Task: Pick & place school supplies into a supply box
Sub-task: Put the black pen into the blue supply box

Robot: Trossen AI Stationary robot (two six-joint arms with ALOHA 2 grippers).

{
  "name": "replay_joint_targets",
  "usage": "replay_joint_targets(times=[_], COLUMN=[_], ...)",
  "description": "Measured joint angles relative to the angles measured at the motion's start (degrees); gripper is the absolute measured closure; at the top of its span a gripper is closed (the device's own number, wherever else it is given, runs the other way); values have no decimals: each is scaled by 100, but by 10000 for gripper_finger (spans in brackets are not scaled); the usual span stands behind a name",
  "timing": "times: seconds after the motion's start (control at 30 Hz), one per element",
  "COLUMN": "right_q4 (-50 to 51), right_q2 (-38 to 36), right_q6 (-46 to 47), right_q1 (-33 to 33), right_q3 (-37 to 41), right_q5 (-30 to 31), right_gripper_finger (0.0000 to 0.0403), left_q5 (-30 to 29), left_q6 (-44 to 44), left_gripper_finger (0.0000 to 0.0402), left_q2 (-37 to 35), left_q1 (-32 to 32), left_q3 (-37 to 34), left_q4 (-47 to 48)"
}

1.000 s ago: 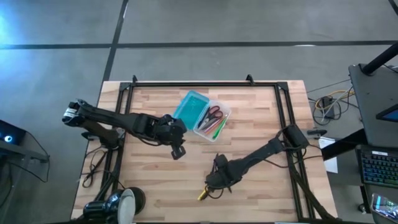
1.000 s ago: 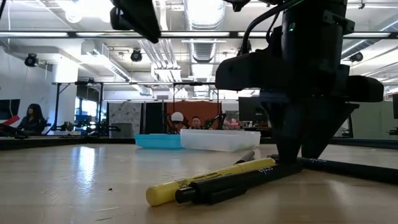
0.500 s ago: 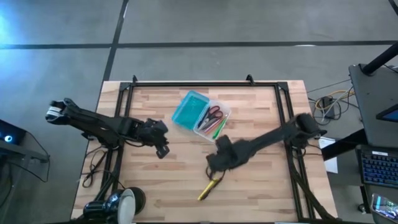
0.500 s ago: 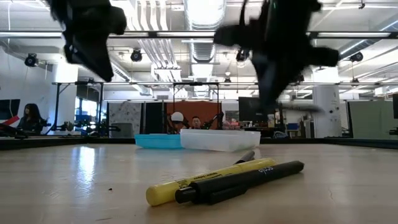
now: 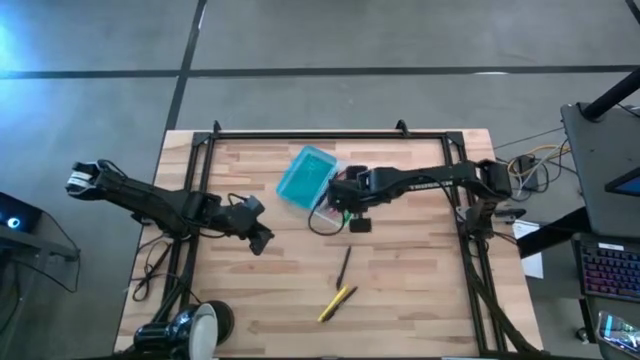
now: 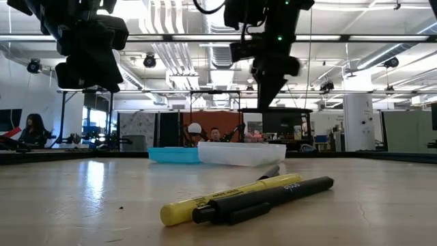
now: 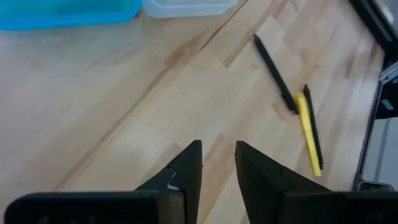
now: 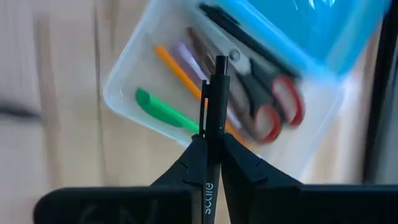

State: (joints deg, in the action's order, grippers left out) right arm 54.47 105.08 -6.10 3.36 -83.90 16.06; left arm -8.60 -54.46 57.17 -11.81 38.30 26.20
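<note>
Right gripper (image 8: 210, 146) clenches a dark pen (image 8: 214, 99) above the supply box (image 8: 186, 81), holding red-handled scissors (image 8: 273, 109); left gripper (image 7: 217, 163) hovers with fingers slightly parted, empty.

A keyboard (image 5: 608, 272) sits beside the wooden table (image 5: 420, 300).

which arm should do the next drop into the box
Right. The right gripper is shut on a dark pen and hangs above the clear half of the box. The left gripper is empty, off to the side.
</note>
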Motion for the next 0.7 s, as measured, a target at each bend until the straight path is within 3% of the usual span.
replay_joint_targets(times=[0.13, 0.33, 0.7], right_q4=[-166, -290, -714], right_q2=[213, 807, 1307], right_q6=[-1674, -2971, -3767], right_q1=[109, 162, 169], right_q3=[-6, -17, -553], right_q5=[215, 172, 182], right_gripper_finger=[360, 367, 381], left_q5=[-53, -382, -590], left_q6=[-76, -111, -273], left_gripper_finger=[321, 321, 321], left_q2=[6, 11, 11], left_q1=[2, 2, 2], left_q3=[-11, -11, -10], left_q4=[-96, -422, -622])
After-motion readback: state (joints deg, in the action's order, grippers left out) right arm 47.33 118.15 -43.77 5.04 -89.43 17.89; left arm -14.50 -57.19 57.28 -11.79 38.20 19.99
